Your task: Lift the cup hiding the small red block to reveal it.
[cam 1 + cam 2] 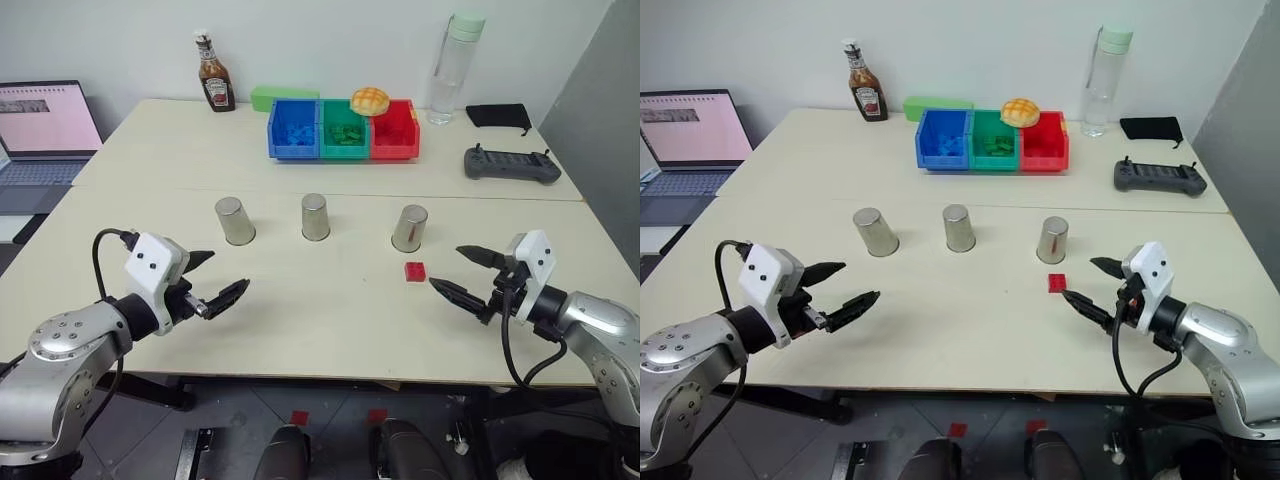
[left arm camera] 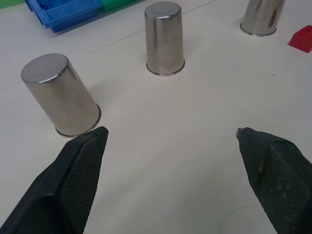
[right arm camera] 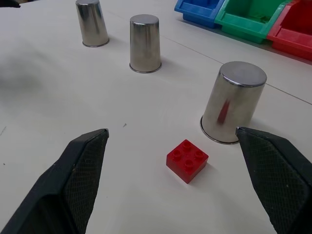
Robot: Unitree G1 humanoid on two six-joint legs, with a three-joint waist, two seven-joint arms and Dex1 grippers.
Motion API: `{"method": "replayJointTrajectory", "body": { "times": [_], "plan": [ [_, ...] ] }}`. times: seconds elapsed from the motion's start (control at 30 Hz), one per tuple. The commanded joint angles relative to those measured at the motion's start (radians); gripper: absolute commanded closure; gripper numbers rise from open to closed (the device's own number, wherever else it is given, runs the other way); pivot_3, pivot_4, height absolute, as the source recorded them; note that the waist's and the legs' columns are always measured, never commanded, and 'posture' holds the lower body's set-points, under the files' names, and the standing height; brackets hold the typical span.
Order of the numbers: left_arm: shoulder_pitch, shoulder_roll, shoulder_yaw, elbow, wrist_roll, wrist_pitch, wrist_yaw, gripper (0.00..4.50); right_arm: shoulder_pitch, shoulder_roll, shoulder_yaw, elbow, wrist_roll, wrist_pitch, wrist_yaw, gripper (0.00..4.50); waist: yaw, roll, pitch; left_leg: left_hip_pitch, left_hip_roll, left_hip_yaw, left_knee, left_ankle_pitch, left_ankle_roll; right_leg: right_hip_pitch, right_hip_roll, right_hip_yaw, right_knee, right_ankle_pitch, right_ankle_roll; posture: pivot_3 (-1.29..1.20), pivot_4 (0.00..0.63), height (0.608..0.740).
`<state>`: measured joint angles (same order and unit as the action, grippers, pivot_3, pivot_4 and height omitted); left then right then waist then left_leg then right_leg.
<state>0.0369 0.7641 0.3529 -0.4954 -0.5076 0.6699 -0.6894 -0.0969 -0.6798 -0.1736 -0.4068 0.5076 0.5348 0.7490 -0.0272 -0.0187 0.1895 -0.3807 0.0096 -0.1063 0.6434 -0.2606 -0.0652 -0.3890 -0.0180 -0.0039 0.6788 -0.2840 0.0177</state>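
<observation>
I have three steel cups standing upside down in a row across the table [image 1: 300,330]: the left cup [image 1: 235,221], the middle cup [image 1: 315,217] and the right cup [image 1: 409,228]. All three sit flat on the tabletop, well apart from one another. The small red block [image 1: 414,271] is out in the open, lying on the table just in front of the right cup and not touching it; I can see its reflection as a red streak on that cup's side in the right wrist view. It has four studs on top.

My left end effector [image 1: 215,282] hovers above the table in front of the left cup, its two black fingers spread wide apart with nothing between them. My right end effector [image 1: 468,272] hangs near the block, off to its right, and its fingers are also spread wide and empty. From the right wrist view the block and the right cup both lie between the two fingers ahead of them.

Farther back I see a blue bin [image 1: 294,128], a green bin [image 1: 345,130] and a red bin [image 1: 394,131] side by side, a bun [image 1: 369,100] resting on top of them, a sauce bottle [image 1: 214,74], a clear water bottle [image 1: 455,68], a black controller [image 1: 511,165] and a laptop [image 1: 45,130] at the left.
</observation>
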Motion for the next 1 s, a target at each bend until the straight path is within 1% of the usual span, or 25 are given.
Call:
{"method": "replayJointTrajectory", "body": {
  "times": [0.03,0.47,1.0],
  "plan": [
    [0.001,0.020,0.022,-0.020,-0.002,-0.015,-0.006,0.00,0.008,-0.009,-0.016,-0.008,-0.003,-0.037,0.018,0.07,0.000,0.000,0.000,0.000,0.000,0.000,0.000,0.000,0.000,0.000,0.000,0.000,0.000,0.000,0.000,0.00,0.150,0.740],
    [0.018,0.038,0.030,-0.015,0.006,-0.012,-0.002,0.00,0.083,-0.039,-0.043,-0.020,0.009,-0.033,0.067,0.07,0.000,0.000,0.000,0.000,0.000,0.000,0.000,0.000,0.000,0.000,0.000,0.000,0.000,0.000,0.000,0.00,0.150,0.740],
    [-0.043,0.039,-0.010,0.002,0.003,0.005,0.001,0.00,0.067,-0.044,-0.035,-0.037,0.012,0.008,0.050,0.07,0.000,0.000,0.000,0.000,0.000,0.000,0.000,0.000,0.000,0.000,0.000,0.000,0.000,0.000,0.000,0.00,0.150,0.740]
  ]
}}
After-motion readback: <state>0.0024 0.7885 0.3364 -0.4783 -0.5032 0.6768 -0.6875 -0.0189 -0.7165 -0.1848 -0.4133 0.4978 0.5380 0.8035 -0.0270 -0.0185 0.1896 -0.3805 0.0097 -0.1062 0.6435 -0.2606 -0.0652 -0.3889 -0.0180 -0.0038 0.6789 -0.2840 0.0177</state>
